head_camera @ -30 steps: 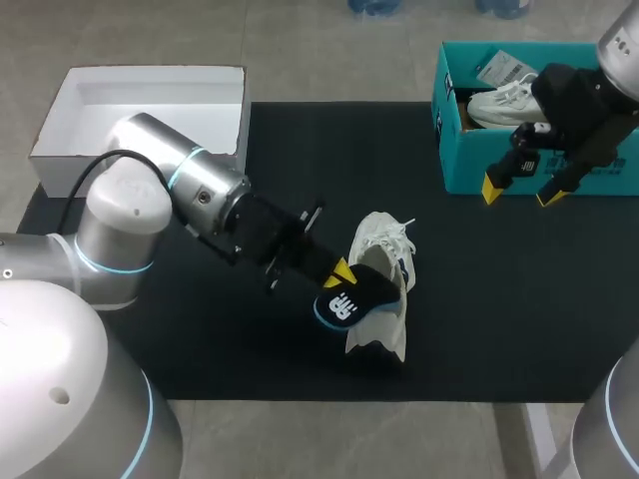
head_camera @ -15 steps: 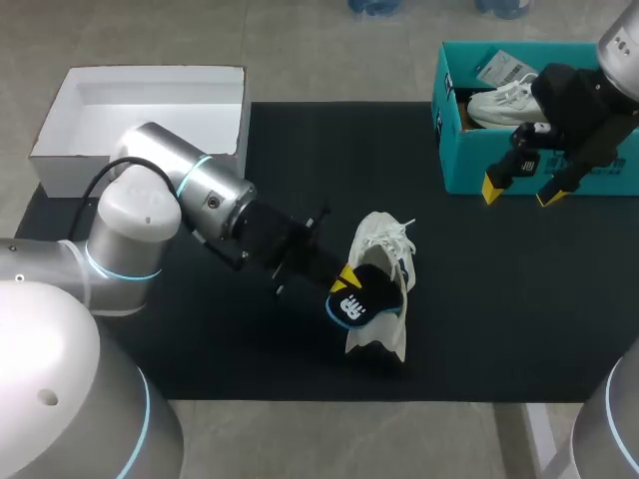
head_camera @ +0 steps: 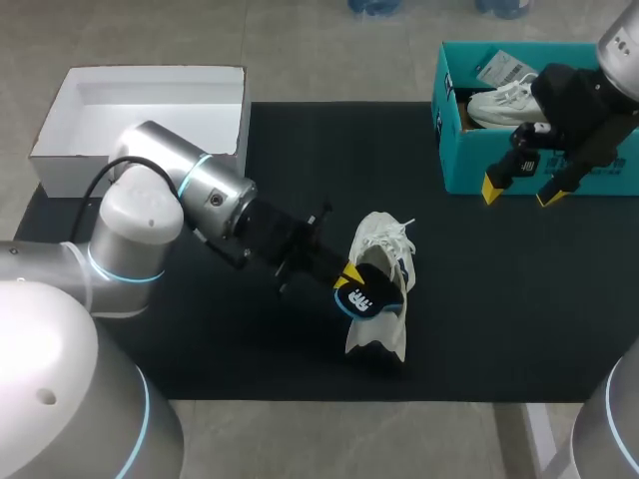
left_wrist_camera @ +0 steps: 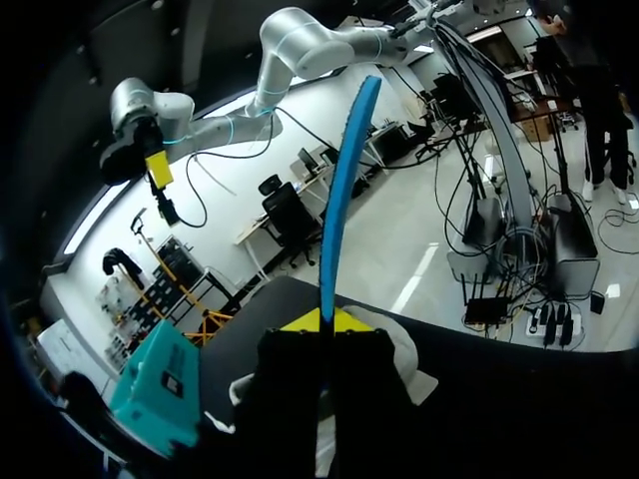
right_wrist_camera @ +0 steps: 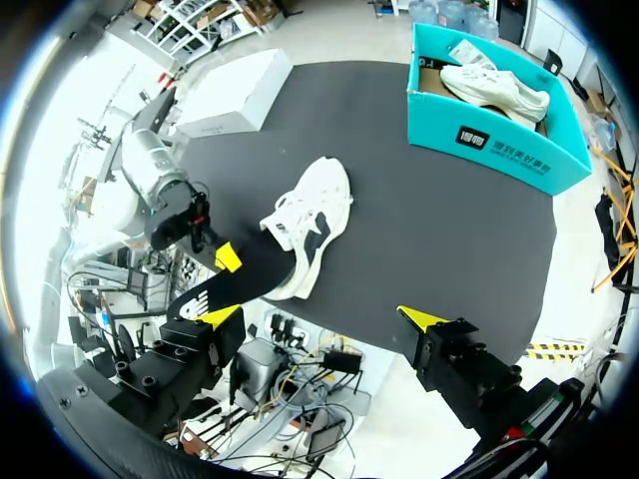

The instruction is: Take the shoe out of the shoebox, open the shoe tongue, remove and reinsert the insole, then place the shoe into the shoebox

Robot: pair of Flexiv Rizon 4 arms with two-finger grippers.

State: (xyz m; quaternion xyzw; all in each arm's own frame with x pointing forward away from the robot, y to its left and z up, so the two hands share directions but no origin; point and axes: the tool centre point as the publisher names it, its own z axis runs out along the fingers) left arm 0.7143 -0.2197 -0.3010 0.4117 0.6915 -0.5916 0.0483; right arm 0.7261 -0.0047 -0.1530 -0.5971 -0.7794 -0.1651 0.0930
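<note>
A white shoe (head_camera: 387,249) stands upright in the middle of the black mat (head_camera: 479,289). My left gripper (head_camera: 348,276) is shut on a black insole with a blue edge (head_camera: 367,295), held right at the shoe's opening. In the left wrist view the insole (left_wrist_camera: 344,190) stands edge-on between the fingers of the left gripper (left_wrist_camera: 321,321), with the shoe (left_wrist_camera: 407,351) just under it. My right gripper (head_camera: 519,192) hangs open and empty in front of the teal shoebox (head_camera: 464,165). From the right wrist view, the shoe (right_wrist_camera: 310,215) and insole (right_wrist_camera: 250,279) lie far ahead of the right gripper (right_wrist_camera: 319,317).
A second white shoe (head_camera: 504,100) lies inside the teal shoebox. A white open box (head_camera: 150,100) stands at the mat's back left corner. Bare mat stretches between the shoe and the shoebox.
My left gripper has carried the insole a little to the right, closer onto the shoe's opening. The right arm has not moved.
</note>
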